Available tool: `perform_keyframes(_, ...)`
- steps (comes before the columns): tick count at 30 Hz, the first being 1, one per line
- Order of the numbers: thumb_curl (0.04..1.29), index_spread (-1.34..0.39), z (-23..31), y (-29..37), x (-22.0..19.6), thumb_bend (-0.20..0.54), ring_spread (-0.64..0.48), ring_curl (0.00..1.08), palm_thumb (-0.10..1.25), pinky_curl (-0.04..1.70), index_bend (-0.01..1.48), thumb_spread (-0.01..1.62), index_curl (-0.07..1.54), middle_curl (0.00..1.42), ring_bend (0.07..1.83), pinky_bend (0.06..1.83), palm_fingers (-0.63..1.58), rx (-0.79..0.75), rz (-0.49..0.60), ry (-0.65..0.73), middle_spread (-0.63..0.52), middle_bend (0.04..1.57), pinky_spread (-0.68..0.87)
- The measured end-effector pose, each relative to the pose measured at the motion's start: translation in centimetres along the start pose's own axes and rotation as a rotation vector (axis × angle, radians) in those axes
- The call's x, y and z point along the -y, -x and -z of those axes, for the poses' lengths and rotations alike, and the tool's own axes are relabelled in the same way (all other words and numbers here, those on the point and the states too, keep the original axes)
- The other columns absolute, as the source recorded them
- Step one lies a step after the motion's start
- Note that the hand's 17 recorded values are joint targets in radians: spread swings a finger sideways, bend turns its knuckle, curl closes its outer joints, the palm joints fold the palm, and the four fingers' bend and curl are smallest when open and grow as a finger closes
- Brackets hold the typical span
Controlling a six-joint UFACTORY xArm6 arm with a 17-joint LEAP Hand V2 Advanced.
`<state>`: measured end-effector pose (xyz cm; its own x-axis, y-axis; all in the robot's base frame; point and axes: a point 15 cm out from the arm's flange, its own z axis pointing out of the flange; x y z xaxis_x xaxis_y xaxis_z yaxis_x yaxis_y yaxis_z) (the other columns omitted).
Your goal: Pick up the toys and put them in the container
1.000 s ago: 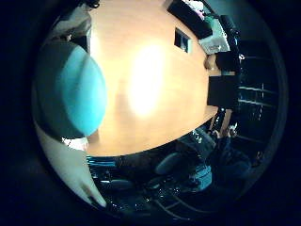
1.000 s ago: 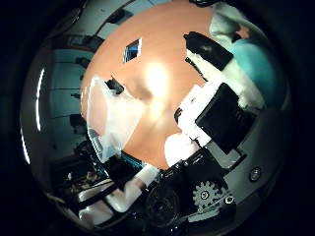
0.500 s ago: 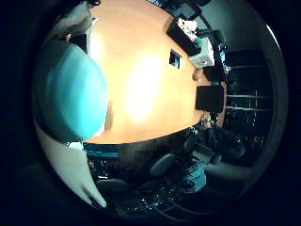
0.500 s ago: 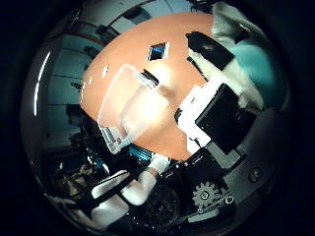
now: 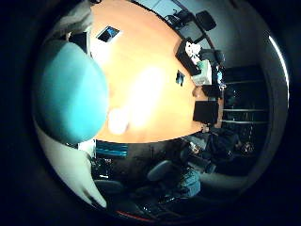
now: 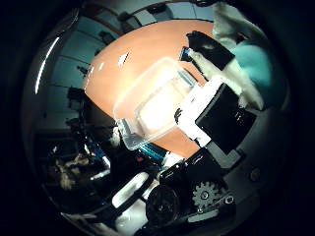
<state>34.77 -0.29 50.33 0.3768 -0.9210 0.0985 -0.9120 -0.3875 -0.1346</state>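
My hand (image 6: 219, 110) is curled round a teal soft toy (image 5: 70, 94), which fills one side of the little finger side palm view and sits close to the palm. The toy also shows between my fingers in the thumb side palm view (image 6: 258, 67). A clear plastic container (image 6: 150, 96) stands open on the orange-brown wooden table (image 5: 150, 87), close under the hand in the thumb side palm view. I see nothing inside it. A small pale thing (image 5: 118, 121) lies on the table beside the toy.
A dark tablet-like item (image 5: 107, 35), a small dark item (image 5: 180, 78) and a white object (image 5: 195, 51) lie at the far end of the table. Dark office chairs (image 5: 209, 111) stand along its edge. Equipment fills the dark floor (image 6: 79, 167) beside the table.
The camera has moved with the hand. The container now lies much nearer the palm and larger in the thumb side view. The teal toy stays in the hand.
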Motion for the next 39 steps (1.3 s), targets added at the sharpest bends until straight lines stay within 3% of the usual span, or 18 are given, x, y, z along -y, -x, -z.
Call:
perform_keyframes(17,0.57,-0.34,0.1,9.5,3.1,-0.01,-0.25,0.84,1.05,1.0,0.86,1.21,1.08,1.04,1.29,1.16,1.06,0.034,0.109,-0.021,-0.23,1.15,-0.24)
perform_keyframes(39,0.57,-0.35,-0.6,13.5,6.5,-0.01,-0.26,0.86,1.05,1.03,0.85,1.21,1.1,1.05,1.29,1.15,1.06,0.055,0.152,-0.07,-0.23,1.14,-0.23)
